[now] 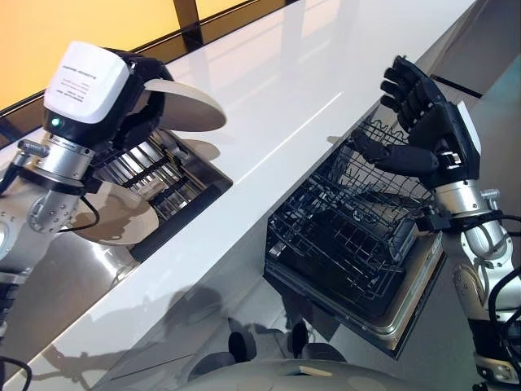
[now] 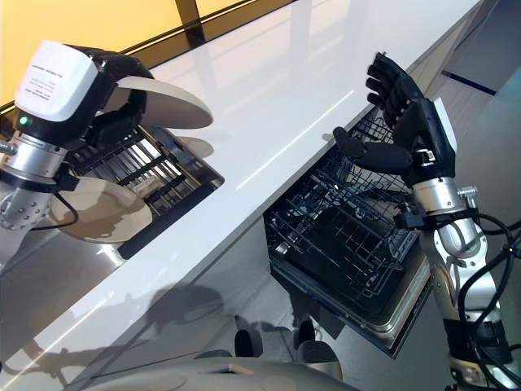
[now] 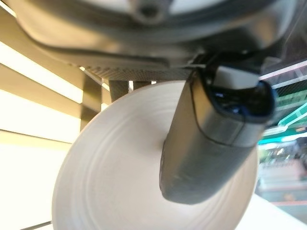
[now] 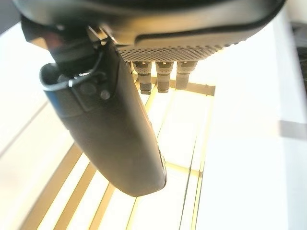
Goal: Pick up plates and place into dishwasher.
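My left hand (image 1: 134,98) is shut on a white plate (image 1: 189,104), held up above the dish rack (image 1: 163,175) set into the counter; the thumb (image 3: 206,143) presses across the plate's face (image 3: 115,182). A second white plate (image 1: 114,216) lies by the rack, under my left arm. The dishwasher's black wire basket (image 1: 350,220) is pulled out below the counter edge. My right hand (image 1: 423,122) hovers open above the basket's far side, holding nothing.
The long white countertop (image 1: 309,73) runs between the rack and the dishwasher. The dishwasher door (image 1: 407,314) hangs open under the basket. A dark window frame (image 1: 187,24) borders the counter at the back.
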Tool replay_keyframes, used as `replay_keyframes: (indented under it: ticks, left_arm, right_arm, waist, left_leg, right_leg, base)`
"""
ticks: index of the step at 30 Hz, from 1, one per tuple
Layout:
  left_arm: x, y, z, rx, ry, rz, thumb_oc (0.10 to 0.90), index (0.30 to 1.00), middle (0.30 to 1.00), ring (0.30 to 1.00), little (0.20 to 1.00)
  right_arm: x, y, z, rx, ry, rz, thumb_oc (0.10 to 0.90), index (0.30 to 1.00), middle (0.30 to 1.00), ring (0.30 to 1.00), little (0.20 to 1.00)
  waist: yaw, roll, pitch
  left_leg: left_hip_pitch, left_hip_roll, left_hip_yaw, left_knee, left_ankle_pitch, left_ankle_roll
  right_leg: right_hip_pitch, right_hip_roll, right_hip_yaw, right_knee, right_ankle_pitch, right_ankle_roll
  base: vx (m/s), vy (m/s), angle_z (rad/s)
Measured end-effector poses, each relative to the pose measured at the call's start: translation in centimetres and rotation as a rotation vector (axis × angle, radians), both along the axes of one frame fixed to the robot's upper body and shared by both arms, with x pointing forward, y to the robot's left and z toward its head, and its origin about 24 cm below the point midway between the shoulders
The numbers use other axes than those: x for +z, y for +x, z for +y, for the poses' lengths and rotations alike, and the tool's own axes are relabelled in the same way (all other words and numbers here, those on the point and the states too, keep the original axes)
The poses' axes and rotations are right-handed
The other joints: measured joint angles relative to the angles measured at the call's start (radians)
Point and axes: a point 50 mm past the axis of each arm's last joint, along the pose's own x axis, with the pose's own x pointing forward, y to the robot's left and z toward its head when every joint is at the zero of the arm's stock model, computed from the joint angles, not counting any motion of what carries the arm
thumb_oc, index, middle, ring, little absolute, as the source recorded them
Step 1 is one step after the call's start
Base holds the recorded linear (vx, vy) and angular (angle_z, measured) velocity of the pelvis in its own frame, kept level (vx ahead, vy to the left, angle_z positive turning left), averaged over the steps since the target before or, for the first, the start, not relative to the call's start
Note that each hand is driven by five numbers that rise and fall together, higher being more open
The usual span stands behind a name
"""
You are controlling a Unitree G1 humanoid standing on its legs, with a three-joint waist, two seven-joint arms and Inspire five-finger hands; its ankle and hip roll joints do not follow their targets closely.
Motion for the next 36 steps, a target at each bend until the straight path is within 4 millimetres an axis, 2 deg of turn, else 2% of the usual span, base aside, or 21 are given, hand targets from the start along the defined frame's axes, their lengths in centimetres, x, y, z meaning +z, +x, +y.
replay_keyframes:
  ticks: [6, 11, 16, 21, 27, 28, 29, 30, 36]
  left_arm:
    - [0.4, -0.2, -2.3, -0.199, -0.212, 0.013, 0.100, 0.300, 0.300, 0.300, 0.200]
    - [0.6, 0.3, -3.9, -0.316, -0.291, 0.063, 0.100, 0.300, 0.300, 0.300, 0.200]
    - [-0.2, 0.7, -5.6, -0.394, -0.271, 0.146, 0.100, 0.300, 0.300, 0.300, 0.200]
    - [-0.9, 0.9, -6.4, -0.440, -0.275, 0.223, 0.100, 0.300, 0.300, 0.300, 0.200]
    - [-0.9, 1.1, -7.5, -0.498, -0.272, 0.261, 0.100, 0.300, 0.300, 0.300, 0.200]
    - [-0.9, 1.1, -7.7, -0.504, -0.270, 0.263, 0.100, 0.300, 0.300, 0.300, 0.200]
    - [-0.9, 1.1, -7.8, -0.508, -0.267, 0.268, 0.100, 0.300, 0.300, 0.300, 0.200]
    - [-1.0, 1.1, -7.9, -0.510, -0.263, 0.275, 0.100, 0.300, 0.300, 0.300, 0.200]
    - [-1.3, 1.1, -8.2, -0.518, -0.251, 0.291, 0.100, 0.300, 0.300, 0.300, 0.200]
  right_arm:
    - [1.0, 0.8, 2.5, 0.079, -0.171, -0.040, 0.800, 0.900, 0.900, 0.900, 0.900]
    - [0.8, 1.3, 4.8, 0.174, -0.221, -0.028, 0.800, 0.900, 0.900, 0.900, 0.900]
    - [0.6, 1.5, 6.3, 0.238, -0.232, -0.022, 0.800, 0.900, 0.900, 0.900, 0.900]
    - [0.6, 1.7, 7.0, 0.262, -0.208, -0.023, 0.800, 0.900, 0.900, 0.900, 0.900]
    - [0.3, 1.8, 8.3, 0.315, -0.173, -0.008, 0.800, 0.900, 0.900, 0.900, 0.900]
    - [0.3, 1.8, 8.5, 0.325, -0.154, -0.005, 0.399, 0.556, 0.556, 0.556, 0.499]
    - [0.2, 1.8, 8.8, 0.337, -0.143, -0.002, 0.169, 0.359, 0.359, 0.359, 0.269]
    - [0.1, 1.8, 9.0, 0.346, -0.140, 0.004, 0.100, 0.300, 0.300, 0.300, 0.200]
    - [-0.7, 2.4, 9.0, 0.314, -0.102, 0.081, 0.100, 0.300, 0.300, 0.300, 0.200]
  waist:
    - [0.007, 0.000, -0.009]
    - [0.010, 0.000, -0.009]
    - [0.009, 0.000, -0.009]
    - [0.008, 0.000, -0.009]
    - [0.009, 0.000, -0.009]
    - [0.010, 0.000, -0.009]
    - [0.009, 0.000, -0.009]
    - [0.009, 0.000, -0.009]
    - [0.009, 0.000, -0.009]
  left_leg:
    - [-0.011, 0.001, -0.023, 0.000, 0.008, -0.004]
    - [-0.015, 0.001, -0.034, 0.000, 0.019, -0.003]
    - [-0.015, 0.000, -0.039, 0.000, 0.022, -0.003]
    - [-0.014, 0.001, -0.040, 0.000, 0.023, -0.003]
    - [-0.013, 0.001, -0.045, 0.000, 0.026, -0.003]
    - [-0.013, 0.001, -0.045, 0.000, 0.026, -0.003]
    - [-0.013, 0.001, -0.045, 0.000, 0.026, -0.003]
    - [-0.012, 0.001, -0.046, 0.000, 0.027, -0.003]
    - [-0.011, 0.000, -0.048, 0.000, 0.027, -0.003]
  right_leg:
    - [0.000, 0.002, -0.008, 0.000, 0.000, 0.000]
    - [0.003, 0.002, -0.008, 0.000, 0.000, 0.000]
    - [0.006, 0.002, -0.008, 0.000, 0.000, 0.000]
    - [0.008, 0.002, -0.009, 0.000, 0.000, 0.000]
    - [0.013, 0.002, -0.012, 0.000, 0.000, 0.000]
    - [0.013, 0.002, -0.012, 0.000, 0.000, 0.000]
    - [0.013, 0.002, -0.012, 0.000, 0.000, 0.000]
    - [0.014, 0.002, -0.012, 0.000, 0.000, 0.000]
    - [0.017, 0.002, -0.012, 0.000, 0.000, 0.000]
  base:
    - [0.00, -0.044, 0.11]
    - [0.01, -0.033, 0.09]
    - [0.01, -0.010, 0.01]
    - [0.01, -0.008, 0.00]
    - [0.02, -0.007, 0.04]
    - [0.03, -0.006, 0.04]
    - [0.00, 0.000, 0.00]
    - [0.03, -0.003, 0.00]
    - [0.02, -0.001, 0.01]
